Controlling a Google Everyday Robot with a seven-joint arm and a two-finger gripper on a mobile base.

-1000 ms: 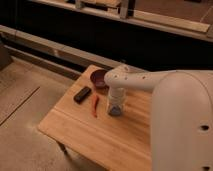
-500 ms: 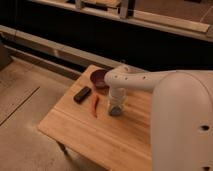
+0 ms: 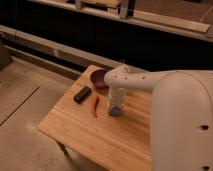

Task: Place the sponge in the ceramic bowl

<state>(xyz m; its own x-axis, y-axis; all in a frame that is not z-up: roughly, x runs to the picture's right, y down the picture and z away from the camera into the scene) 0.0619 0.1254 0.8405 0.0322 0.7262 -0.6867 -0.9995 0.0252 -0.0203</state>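
Sponge [image 3: 115,113] not in ceramic bowl [image 3: 99,78], nothing blue-grey showing in there. Counter [image 3: 100,137]: wooden, stuff sits on far part. My arm [image 3: 145,80]: comes in from right, bent, wrist pointing straight down beside bowl. Gripper [image 3: 115,109]: low at counter, pinched narrow, looks clamped on sponge at its tip. Left to do, I reckon: lift, carry over bowl, let go. Black block [image 3: 82,94], red strip [image 3: 95,106] close by.
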